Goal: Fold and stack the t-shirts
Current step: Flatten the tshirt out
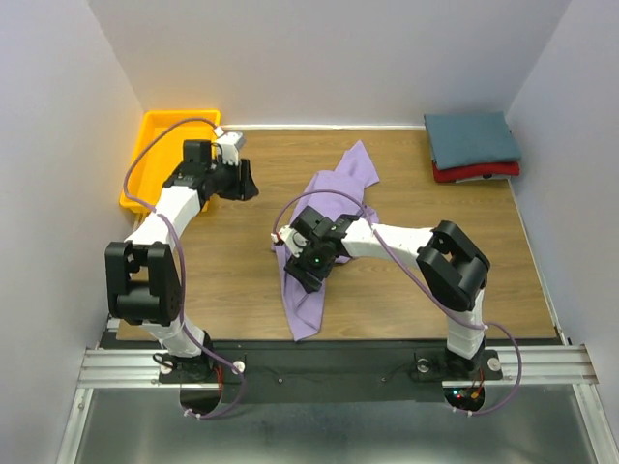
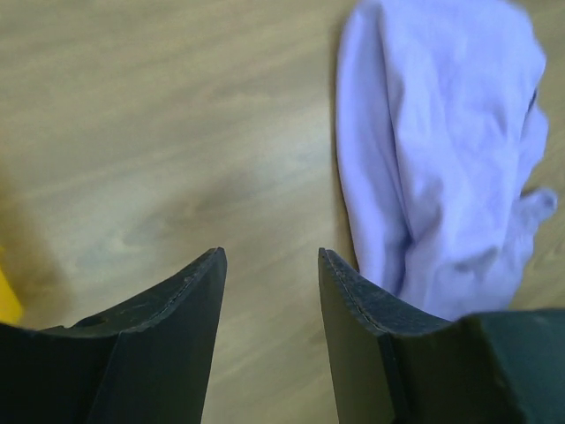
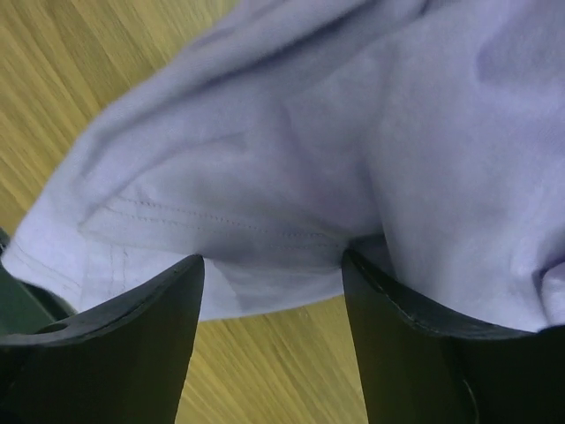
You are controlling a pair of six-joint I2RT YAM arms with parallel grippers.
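Right gripper point(image 3: 274, 265): jaws parted wide, nothing held. The stitched hem of the lavender t-shirt point(image 3: 353, 132) lies across the gap just ahead of the fingertips. Left gripper point(image 2: 269, 256): jaws also parted and empty, over bare wood just to the left of the lavender t-shirt and clear of it.

The lavender t-shirt lies unfolded and crumpled in a long strip down the middle of the wood-grain table point(image 1: 242, 280), with the right gripper over its mid-length. The teal t-shirt point(image 1: 471, 138) sits folded on top of the folded red t-shirt point(image 1: 476, 173), well apart from the lavender t-shirt at the far right corner. A yellow-orange tray point(image 1: 135, 166) stands well apart to its far left. Plain pale walls point(image 1: 319, 48) enclose the table on three sides.

Only the overhead view shows the folded pair and the whole tray. The left wrist view catches just a yellow sliver at its edge. The hem stitching is legible only in the right wrist view.
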